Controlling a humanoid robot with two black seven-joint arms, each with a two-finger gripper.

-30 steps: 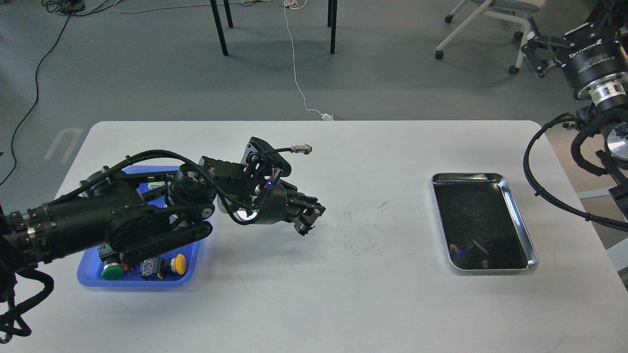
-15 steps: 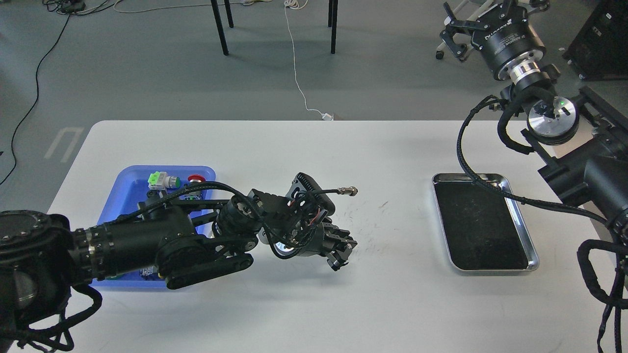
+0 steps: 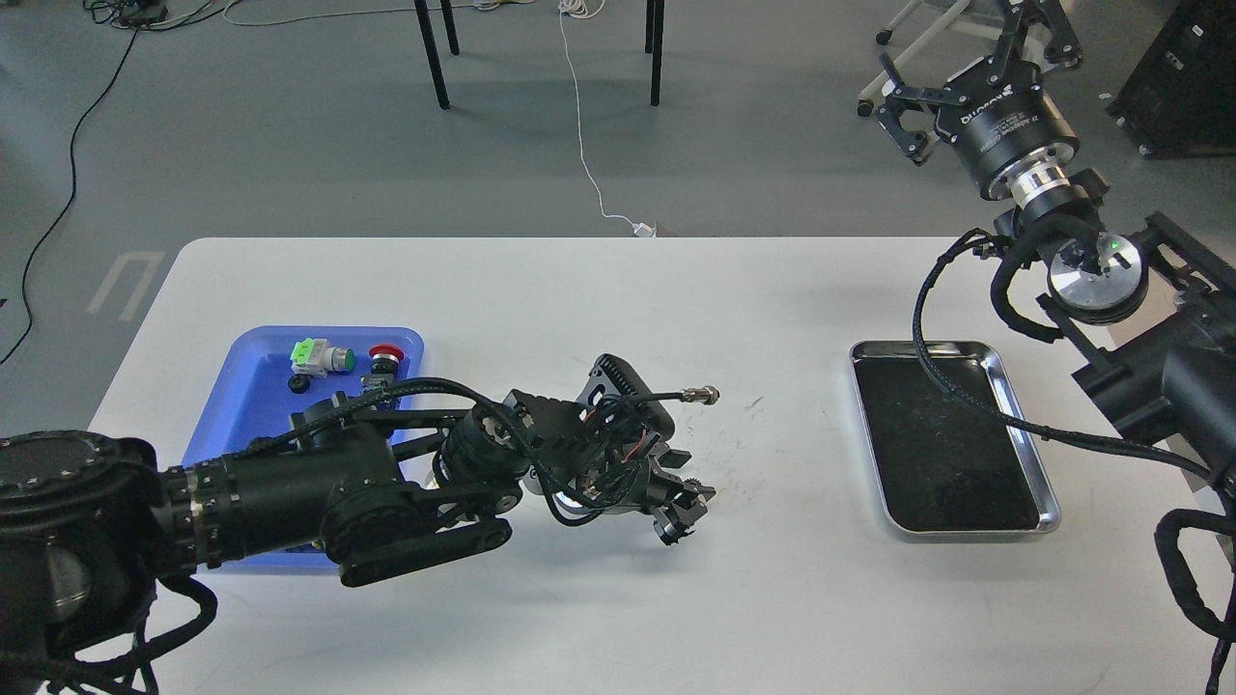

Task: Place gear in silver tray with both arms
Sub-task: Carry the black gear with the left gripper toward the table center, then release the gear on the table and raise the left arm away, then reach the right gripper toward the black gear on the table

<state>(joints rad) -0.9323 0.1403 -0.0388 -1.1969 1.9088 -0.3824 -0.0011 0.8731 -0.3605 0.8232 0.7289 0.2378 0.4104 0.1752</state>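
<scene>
My left gripper (image 3: 682, 506) hovers low over the middle of the white table (image 3: 618, 290), to the right of the blue tray. Its fingers are closed around a small dark toothed part, which looks like the gear (image 3: 691, 493). The silver tray (image 3: 1027, 430) lies on the right side of the table with nothing in it; a black cable of my right arm hangs across its far right corner. My right gripper (image 3: 961, 63) is raised high beyond the table's far right corner, over the floor. Its fingers are spread and hold nothing.
A blue plastic tray (image 3: 246, 391) on the left holds a green push button (image 3: 319, 357), a red one (image 3: 386, 357) and a small black part (image 3: 299, 384); my left arm covers its near half. Chair and table legs stand on the floor beyond.
My left arm has carried its gripper from beside the blue tray rightward and nearer, toward the table's middle. My right arm has swung in from the right edge, gripper raised high.
</scene>
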